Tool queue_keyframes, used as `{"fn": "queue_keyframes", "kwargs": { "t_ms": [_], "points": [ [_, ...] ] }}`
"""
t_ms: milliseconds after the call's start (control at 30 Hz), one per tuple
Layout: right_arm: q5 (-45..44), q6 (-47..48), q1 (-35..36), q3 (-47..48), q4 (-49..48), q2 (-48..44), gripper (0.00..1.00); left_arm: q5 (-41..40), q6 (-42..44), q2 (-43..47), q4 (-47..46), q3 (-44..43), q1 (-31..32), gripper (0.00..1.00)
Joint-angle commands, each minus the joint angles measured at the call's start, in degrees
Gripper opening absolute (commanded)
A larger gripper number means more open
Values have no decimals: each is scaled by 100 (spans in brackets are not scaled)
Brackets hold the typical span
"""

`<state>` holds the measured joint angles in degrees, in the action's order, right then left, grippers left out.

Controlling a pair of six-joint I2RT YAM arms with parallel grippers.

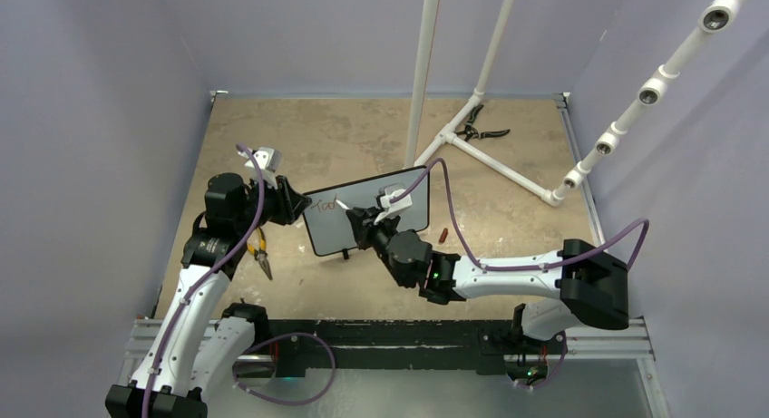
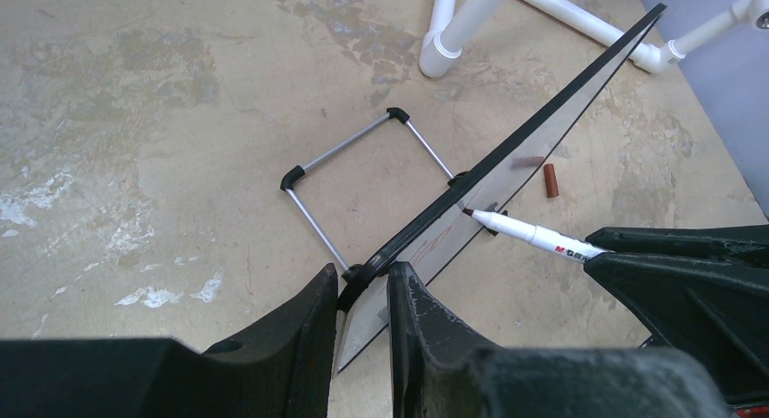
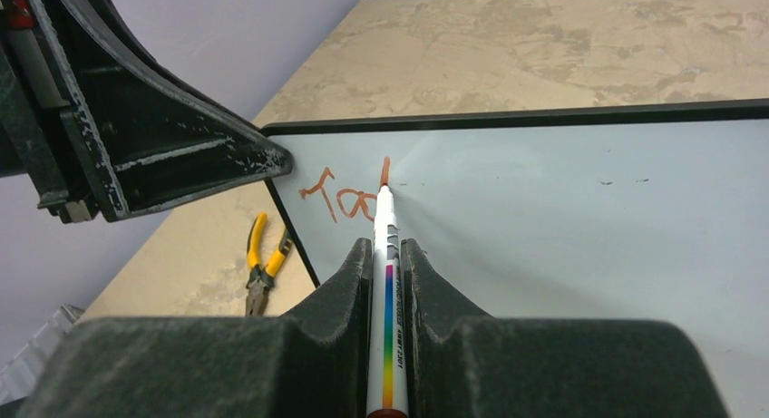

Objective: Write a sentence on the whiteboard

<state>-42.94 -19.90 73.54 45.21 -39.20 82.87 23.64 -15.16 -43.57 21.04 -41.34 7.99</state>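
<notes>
The whiteboard (image 1: 399,200) stands tilted on its wire stand (image 2: 354,146) in the middle of the table. My left gripper (image 1: 288,203) is shut on its left edge (image 2: 363,286). My right gripper (image 1: 363,223) is shut on a white marker (image 3: 385,282) with a rainbow stripe. Its red tip touches the board face (image 3: 580,218). The sentence (image 3: 349,196) reads only "Tod" in red, at the board's upper left. The marker also shows in the left wrist view (image 2: 530,235).
Yellow-handled pliers (image 1: 260,252) lie left of the board. A red marker cap (image 1: 443,235) lies to its right. A white pipe frame (image 1: 494,155) and black cutters (image 1: 481,128) sit at the back. A pipe with fittings (image 1: 653,92) slants at right.
</notes>
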Motion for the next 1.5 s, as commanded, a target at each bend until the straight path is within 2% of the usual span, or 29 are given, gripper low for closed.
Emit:
{"fn": "queue_keyframes", "kwargs": {
  "t_ms": [0,600,933,1467],
  "points": [
    [56,-185,-20,-56,150,35,0,-68,73,78,-170,12,-9,12],
    [-403,-453,-15,-182,527,-138,0,-61,74,68,-175,12,-15,12],
    [49,-110,-15,-578,-109,-725,0,-74,74,68,-170,11,-8,12],
    [-118,78,-40,-329,-243,-375,0,-70,74,76,-169,12,-14,12]
  ]
}}
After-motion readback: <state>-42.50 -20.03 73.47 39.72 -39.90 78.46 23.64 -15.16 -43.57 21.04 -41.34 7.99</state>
